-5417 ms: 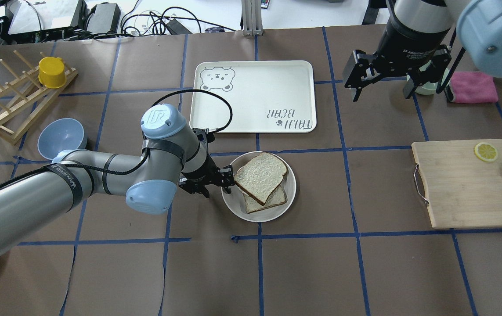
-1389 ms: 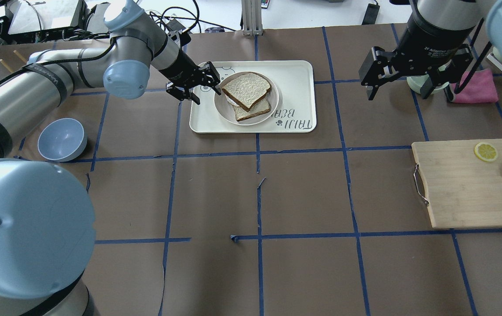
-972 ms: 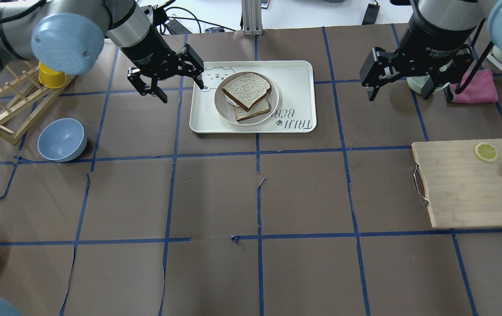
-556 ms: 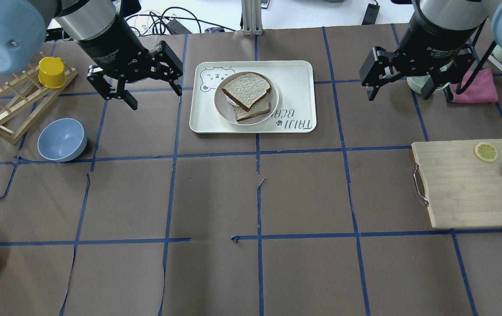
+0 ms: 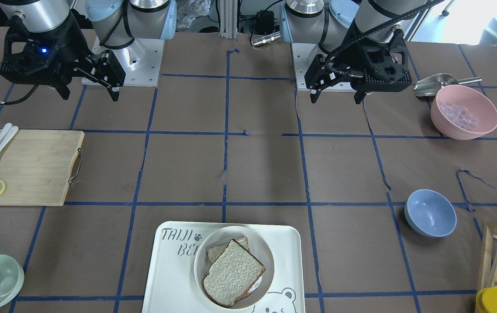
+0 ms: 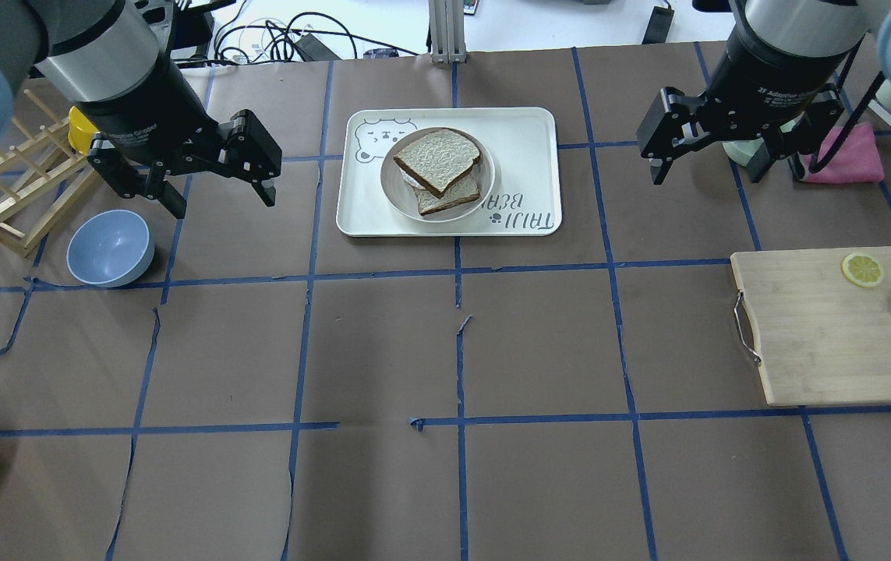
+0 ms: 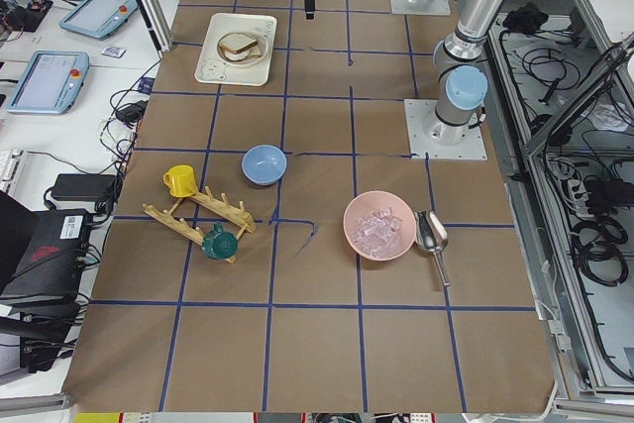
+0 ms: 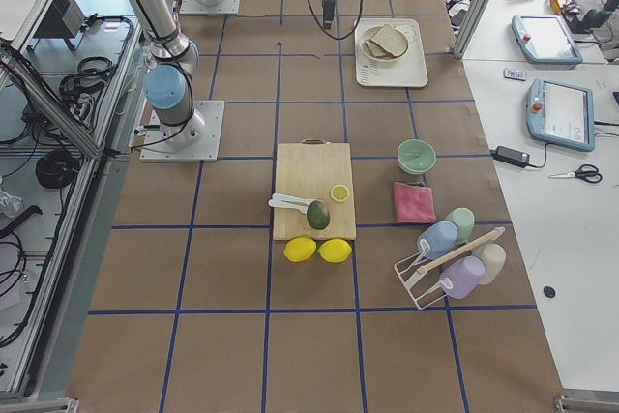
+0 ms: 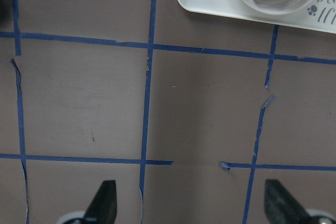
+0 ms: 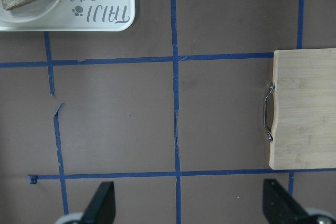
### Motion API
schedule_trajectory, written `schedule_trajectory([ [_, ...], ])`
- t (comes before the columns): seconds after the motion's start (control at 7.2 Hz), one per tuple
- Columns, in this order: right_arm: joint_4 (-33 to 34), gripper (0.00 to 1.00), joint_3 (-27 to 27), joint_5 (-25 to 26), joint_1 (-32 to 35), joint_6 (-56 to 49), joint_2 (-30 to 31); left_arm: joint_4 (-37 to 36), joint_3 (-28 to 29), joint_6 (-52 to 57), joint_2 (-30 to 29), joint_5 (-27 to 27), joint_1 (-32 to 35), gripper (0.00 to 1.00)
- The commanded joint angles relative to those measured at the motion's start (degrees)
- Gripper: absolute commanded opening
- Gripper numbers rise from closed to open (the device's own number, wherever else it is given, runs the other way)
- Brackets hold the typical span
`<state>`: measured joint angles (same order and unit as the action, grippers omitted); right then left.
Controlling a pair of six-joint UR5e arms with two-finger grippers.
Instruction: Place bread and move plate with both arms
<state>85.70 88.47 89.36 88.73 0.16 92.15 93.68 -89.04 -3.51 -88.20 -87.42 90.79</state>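
The bread [image 6: 437,160] lies on top of a second slice [image 6: 457,199] on the round cream plate [image 6: 388,187]. The plate stands on the bear-print tray [image 6: 523,140] at the table's far middle. It shows in the front view too, with bread [image 5: 233,273], plate [image 5: 270,256] and tray [image 5: 170,278]. My left gripper [image 6: 223,204] is open and empty, raised well to the left of the tray; the left wrist view [image 9: 191,205] shows bare table under it. My right gripper [image 6: 704,178] is open and empty, raised to the right of the tray.
A blue bowl [image 6: 110,248], a wooden rack [image 6: 16,187] and a yellow cup [image 6: 79,128] are at the left. A cutting board [image 6: 819,327] with a lemon slice is at the right, a pink cloth [image 6: 843,152] behind it. A pink bowl [image 5: 464,112] stands near my left base.
The left gripper carried the plate from the table's middle onto the tray, let go, and has drawn back to the left and upward, open. The right gripper has barely moved.
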Motion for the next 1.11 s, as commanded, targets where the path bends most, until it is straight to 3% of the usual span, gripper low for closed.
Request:
schedule_trajectory([
  [0.0,-0.1,1.00,0.0,0.1,0.0,0.0,0.0,-3.8,-0.9,1.2,0.1,-3.7,0.0,1.00],
  [0.97,0.0,1.00,0.0,0.8,0.0,-0.1,-0.1,-5.4,-1.0,0.3,-0.4,-3.3,0.0,1.00],
])
